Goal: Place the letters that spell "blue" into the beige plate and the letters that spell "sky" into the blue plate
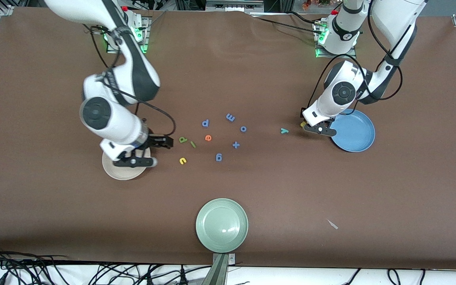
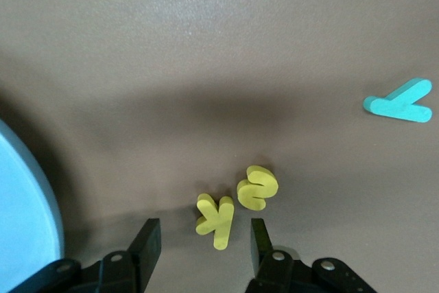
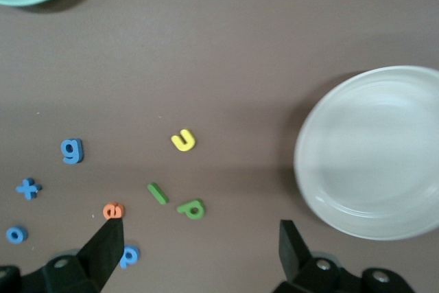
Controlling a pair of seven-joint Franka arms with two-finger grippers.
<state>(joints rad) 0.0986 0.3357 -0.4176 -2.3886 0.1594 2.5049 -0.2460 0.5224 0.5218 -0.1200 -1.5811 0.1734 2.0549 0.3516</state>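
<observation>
Fingers of the left gripper (image 2: 203,238) stand apart, straddling the yellow k (image 2: 215,219), nothing clamped; the yellow s (image 2: 257,186) touches it, the teal y (image 1: 284,130) lies apart, the blue plate (image 1: 355,132) just beside. Step in hand: first "sky" pickup. Next move calls for closing on k alone (s crowds it). Right gripper (image 3: 199,245) moves spread wide over the beige plate (image 1: 113,171); b (image 1: 183,139), l (image 1: 192,144), u (image 1: 182,160), e (image 1: 208,137) remain on the table nearby.
</observation>
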